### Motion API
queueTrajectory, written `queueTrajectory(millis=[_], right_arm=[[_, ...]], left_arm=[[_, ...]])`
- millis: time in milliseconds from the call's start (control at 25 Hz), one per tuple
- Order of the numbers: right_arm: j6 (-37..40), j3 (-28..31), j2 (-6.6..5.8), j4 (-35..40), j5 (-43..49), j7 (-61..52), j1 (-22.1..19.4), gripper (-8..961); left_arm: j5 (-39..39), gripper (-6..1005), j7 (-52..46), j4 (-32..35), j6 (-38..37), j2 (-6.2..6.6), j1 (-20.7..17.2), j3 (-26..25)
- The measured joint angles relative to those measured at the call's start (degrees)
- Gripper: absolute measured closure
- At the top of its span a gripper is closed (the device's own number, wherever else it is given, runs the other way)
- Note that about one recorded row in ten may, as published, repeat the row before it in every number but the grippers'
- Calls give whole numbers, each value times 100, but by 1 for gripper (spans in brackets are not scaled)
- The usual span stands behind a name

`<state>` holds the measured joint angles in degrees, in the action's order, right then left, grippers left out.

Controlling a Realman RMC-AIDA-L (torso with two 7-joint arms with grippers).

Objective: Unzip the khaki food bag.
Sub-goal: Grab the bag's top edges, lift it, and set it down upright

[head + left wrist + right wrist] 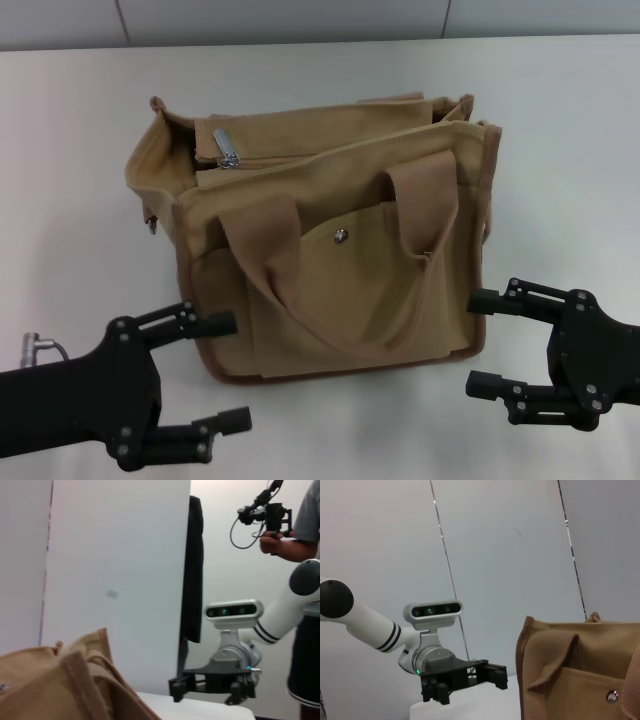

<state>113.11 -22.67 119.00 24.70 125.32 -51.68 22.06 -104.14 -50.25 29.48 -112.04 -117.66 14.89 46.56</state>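
Bag: your khaki food bag [330, 250] sits upright mid-desk [560, 130], front pocket and metal snap [341, 235] facing you, one webbing handle flopped over the front.
Zipper: silver zipper pull [226, 147] is parked at the top rim's far-left end, on the robot's left side; the track looks closed along the top, though you can't see all of it.
Left claw: your left claw [225, 372] hovers low at the bag's near-left bottom corner, fingers spread wide, gripping nothing; the upper fingertip is just beside the brown trim.
Right claw: your right claw [478, 342] floats off the near-right corner, fingers also parted and empty, close to the fabric but not on it.
Step in hand: looks like the approach stage, with nothing pinched and the zip not yet started.
Next move: you'll likely want one claw to brace the bag, say the right on its near corner or handle, while the left climbs to the pull.
Watch for: that pull is small and lies flat, so a sloppy pinch could grab canvas instead, and an unbraced bag may slide or tip.
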Motion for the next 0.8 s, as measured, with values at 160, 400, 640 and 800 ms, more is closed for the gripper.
queueTrajectory(millis=[160, 400, 640, 800], right_arm=[[0, 0, 3, 1, 0, 0, 0, 159], [0, -1, 9, 0, 0, 0, 5, 159], [0, -1, 10, 0, -4, 0, -2, 159], [0, 2, 9, 0, -6, 0, 0, 158]], left_arm=[[5, 175, 58, -5, -48, -12, -34, -165], [13, 188, 62, 10, -90, -5, -82, -254], [63, 201, 150, -19, -58, -62, -379, -1332], [67, 210, 718, -492, 306, -105, -412, -1526]])
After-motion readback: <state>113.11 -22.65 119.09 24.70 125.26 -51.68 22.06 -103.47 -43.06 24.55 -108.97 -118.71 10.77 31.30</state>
